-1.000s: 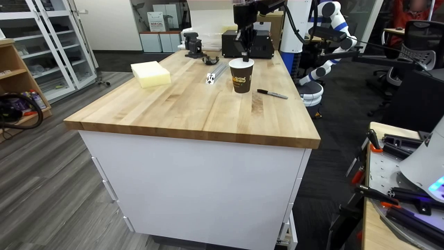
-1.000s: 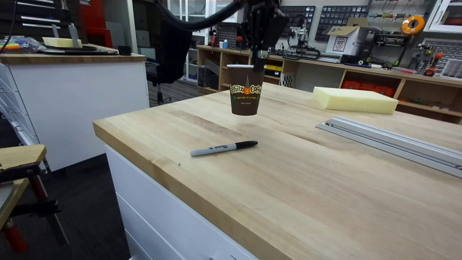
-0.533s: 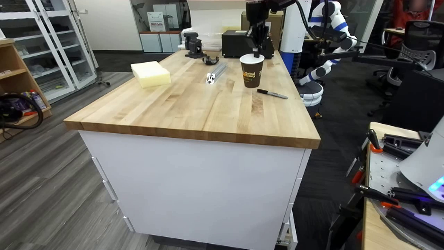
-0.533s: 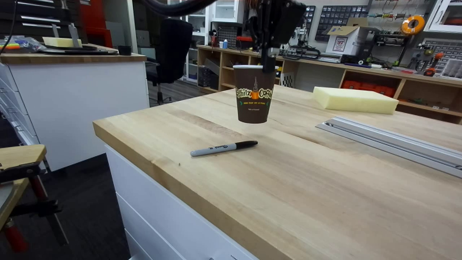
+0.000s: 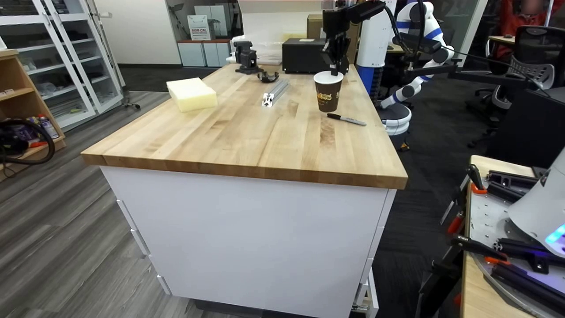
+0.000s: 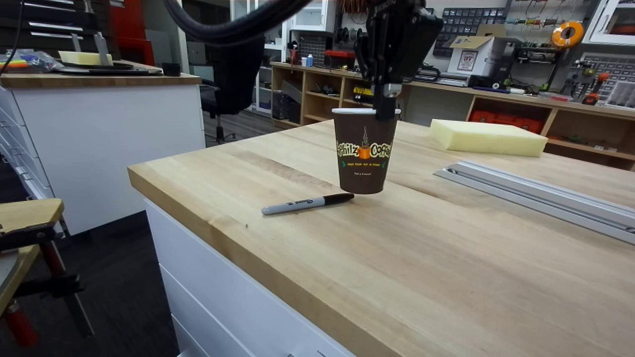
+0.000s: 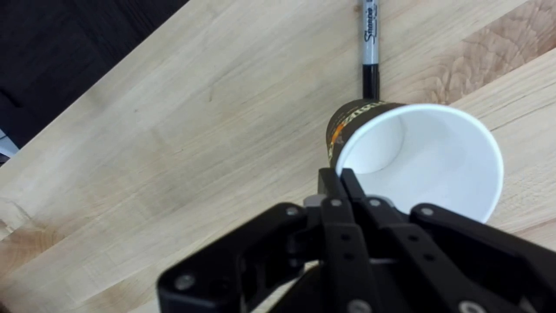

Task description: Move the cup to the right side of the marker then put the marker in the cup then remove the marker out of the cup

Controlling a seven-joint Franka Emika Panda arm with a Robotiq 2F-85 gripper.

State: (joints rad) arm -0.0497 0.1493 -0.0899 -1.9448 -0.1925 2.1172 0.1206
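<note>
The dark brown paper cup shows in both exterior views (image 5: 328,95) (image 6: 364,153) and in the wrist view (image 7: 434,161). It is upright, with a white rim and inside, and looks empty. My gripper (image 7: 339,174) is shut on one side of its rim, one finger inside and one outside; it also shows in an exterior view (image 6: 386,106). The grey marker with a black cap lies on the tabletop in both exterior views (image 5: 346,119) (image 6: 307,204) and in the wrist view (image 7: 370,48). Its cap end is close beside the cup's base. The cup does not touch the table.
A pale yellow foam block (image 5: 193,95) and a silver metal profile (image 5: 276,92) lie on the wooden table (image 5: 247,141). A black box (image 5: 309,55) and a black stand (image 5: 246,57) are at its far end. The table edge (image 6: 238,248) runs near the marker.
My gripper has carried the cup toward the marker's cap end and lowered it slightly. The marker has not moved.
</note>
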